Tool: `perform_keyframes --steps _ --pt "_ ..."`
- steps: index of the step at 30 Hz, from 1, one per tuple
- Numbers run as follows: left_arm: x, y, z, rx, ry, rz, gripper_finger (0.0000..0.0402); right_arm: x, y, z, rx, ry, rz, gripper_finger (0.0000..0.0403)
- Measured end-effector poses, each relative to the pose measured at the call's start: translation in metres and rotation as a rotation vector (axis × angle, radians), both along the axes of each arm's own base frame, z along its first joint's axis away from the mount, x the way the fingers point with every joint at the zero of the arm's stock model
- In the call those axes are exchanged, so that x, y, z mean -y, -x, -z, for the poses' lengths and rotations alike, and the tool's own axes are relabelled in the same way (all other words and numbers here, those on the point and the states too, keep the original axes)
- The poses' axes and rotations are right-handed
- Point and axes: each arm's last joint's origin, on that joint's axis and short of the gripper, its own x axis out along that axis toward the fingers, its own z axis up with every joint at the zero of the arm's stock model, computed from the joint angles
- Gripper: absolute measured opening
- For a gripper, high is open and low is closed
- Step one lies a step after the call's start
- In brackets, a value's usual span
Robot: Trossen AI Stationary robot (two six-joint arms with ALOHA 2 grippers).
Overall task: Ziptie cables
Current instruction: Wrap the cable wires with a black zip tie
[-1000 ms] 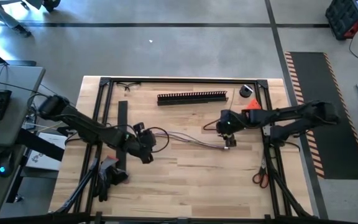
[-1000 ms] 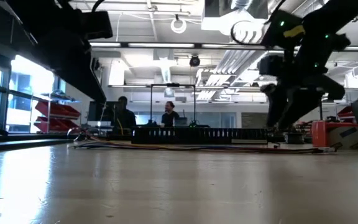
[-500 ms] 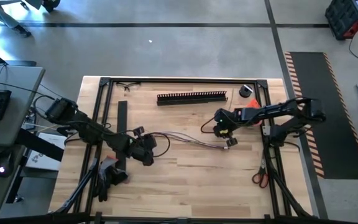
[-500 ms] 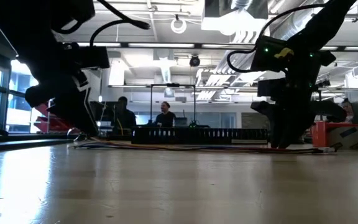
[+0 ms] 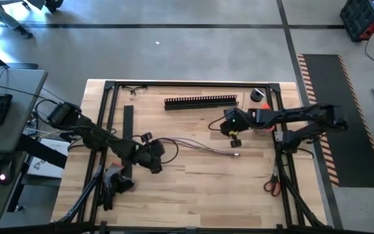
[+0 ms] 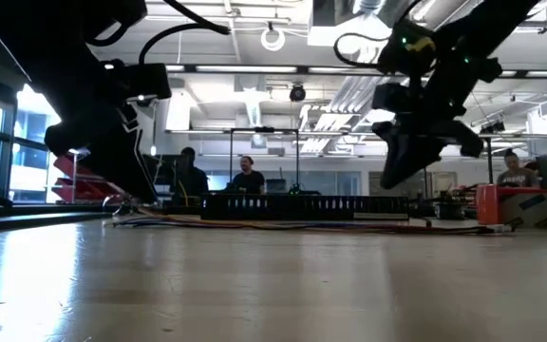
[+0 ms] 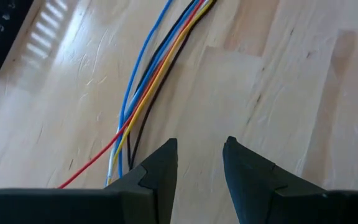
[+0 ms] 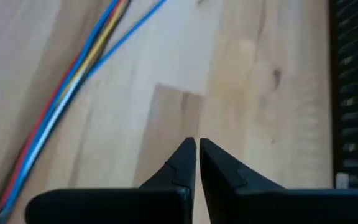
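The cables [image 5: 197,146], a loose bunch of thin wires, lie on the wooden table between my two grippers. In the left wrist view the cables [image 7: 148,81] show blue, yellow, red and black. My left gripper [image 5: 151,157] is low at their left end. It [image 7: 199,152] stands open with bare wood between its fingers, the wires running just beside one finger. My right gripper [image 5: 234,138] hangs above the table a little beyond the cables' right end [image 5: 236,155]. It [image 8: 196,152] is shut on nothing, and the cables [image 8: 73,81] lie off to one side.
A long black slotted strip [image 5: 200,102] lies near the far edge, and a flat black strip [image 5: 128,130] lies at the left by my left arm. A small roll [image 5: 258,95] sits at the far right, scissors [image 5: 271,185] at the near right. People sit in the room behind the table [image 6: 247,176].
My right gripper has shut with nothing between its fingers, then risen off the table and drawn toward the far edge, away from the cables' right end, which stays lying on the wood. My left gripper has come down toward the table at the cables' left end.
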Motion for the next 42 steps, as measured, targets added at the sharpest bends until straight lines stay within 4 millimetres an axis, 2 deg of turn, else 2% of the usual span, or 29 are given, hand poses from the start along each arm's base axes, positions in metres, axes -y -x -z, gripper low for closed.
perform_keyframes --steps 4,9,12,15,19,26,34,42 --pt "0.000 -0.001 0.000 0.008 0.005 0.002 0.0111 -0.001 0.002 -0.010 0.005 0.003 -0.017 0.0044" --pt "0.001 -0.002 -0.001 0.016 0.009 0.004 0.0111 -0.005 0.019 0.005 -0.223 -0.005 -0.118 0.0119" --pt "0.001 -0.001 -0.001 0.013 0.003 0.006 0.0111 -0.004 0.017 0.010 -0.248 0.018 -0.141 0.0148" --pt "0.001 -0.002 -0.001 0.014 -0.004 0.012 0.0111 -0.003 0.011 0.015 -0.239 0.041 -0.179 0.0156" --pt "0.001 -0.002 -0.001 0.018 0.004 0.008 0.0111 0.000 0.008 0.028 -0.293 0.039 -0.210 0.0141" --pt "0.001 -0.002 -0.001 0.019 0.010 0.011 0.0111 0.005 0.007 0.044 -0.369 -0.001 -0.205 0.0089" --pt "0.001 -0.003 -0.001 0.024 0.012 0.011 0.0111 0.006 0.007 0.045 -0.387 0.044 -0.189 0.0012" --pt "0.001 -0.003 -0.001 0.028 0.018 0.013 0.0111 0.004 0.000 0.033 -0.320 0.072 -0.159 0.0001"
